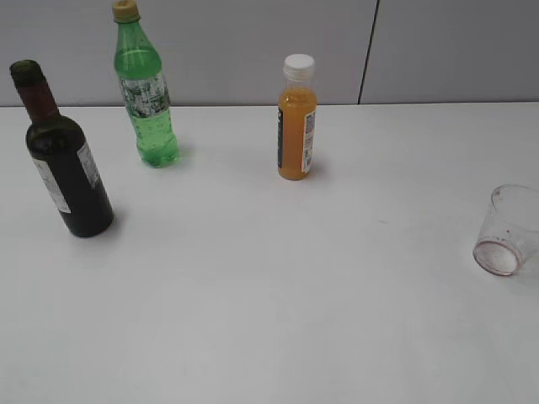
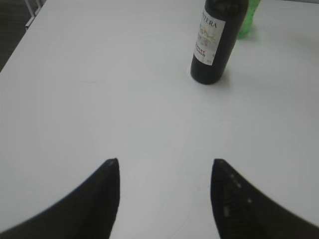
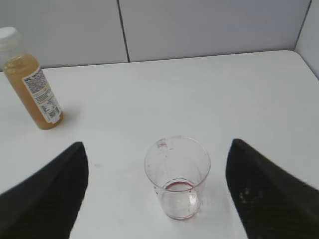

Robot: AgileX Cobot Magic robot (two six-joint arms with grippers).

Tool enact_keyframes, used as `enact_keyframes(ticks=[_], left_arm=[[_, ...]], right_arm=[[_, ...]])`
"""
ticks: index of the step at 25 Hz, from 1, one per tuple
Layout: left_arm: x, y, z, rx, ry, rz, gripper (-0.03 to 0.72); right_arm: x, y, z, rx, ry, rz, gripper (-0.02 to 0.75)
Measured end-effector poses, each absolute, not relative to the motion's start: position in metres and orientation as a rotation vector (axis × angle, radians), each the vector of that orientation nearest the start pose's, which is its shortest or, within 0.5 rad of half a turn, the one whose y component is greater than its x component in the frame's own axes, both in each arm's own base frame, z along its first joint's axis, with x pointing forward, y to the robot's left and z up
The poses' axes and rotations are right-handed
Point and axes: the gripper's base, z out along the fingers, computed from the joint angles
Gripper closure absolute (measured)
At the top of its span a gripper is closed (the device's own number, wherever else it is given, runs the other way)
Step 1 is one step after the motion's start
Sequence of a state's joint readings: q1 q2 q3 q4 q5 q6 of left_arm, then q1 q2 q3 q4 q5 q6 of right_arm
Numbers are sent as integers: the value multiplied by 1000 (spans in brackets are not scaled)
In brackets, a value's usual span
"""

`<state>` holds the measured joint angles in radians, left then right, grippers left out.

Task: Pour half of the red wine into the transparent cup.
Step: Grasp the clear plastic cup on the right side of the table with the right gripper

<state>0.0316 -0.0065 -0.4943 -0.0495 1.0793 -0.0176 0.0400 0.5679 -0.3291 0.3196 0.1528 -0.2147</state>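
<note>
The dark wine bottle [image 1: 63,164] with maroon neck foil and white label stands upright at the left of the white table. It also shows in the left wrist view [image 2: 217,40], ahead and to the right of my open, empty left gripper [image 2: 164,162]. The transparent cup [image 1: 508,230] stands upright at the right edge, with a pinkish ring at its base. In the right wrist view the cup [image 3: 177,177] stands between the fingers of my open right gripper [image 3: 157,145], touching neither. No arm shows in the exterior view.
A green plastic soda bottle [image 1: 145,88] stands behind the wine bottle. A small orange juice bottle [image 1: 296,119] with a white cap stands at the back middle, also in the right wrist view [image 3: 31,82]. A grey wall runs behind the table [image 1: 269,286].
</note>
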Motion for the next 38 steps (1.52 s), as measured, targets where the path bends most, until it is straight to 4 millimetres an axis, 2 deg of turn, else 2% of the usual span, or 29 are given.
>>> enact_keyframes(ticks=[3, 10, 17, 25, 38], left_arm=[[-6, -4, 274, -48, 2061, -51, 276], [-6, -4, 274, -48, 2061, -51, 300], [-6, -4, 274, -48, 2061, -51, 312], [-6, -4, 274, -48, 2061, -51, 328], [-6, -4, 274, -48, 2061, -51, 338]], right_arm=[[121, 6, 244, 61, 1857, 124, 84], [118, 3, 225, 101, 1812, 100, 94], [118, 4, 200, 66, 1818, 87, 97], [125, 7, 179, -23, 1848, 70, 101], [148, 13, 157, -40, 1891, 124, 101]])
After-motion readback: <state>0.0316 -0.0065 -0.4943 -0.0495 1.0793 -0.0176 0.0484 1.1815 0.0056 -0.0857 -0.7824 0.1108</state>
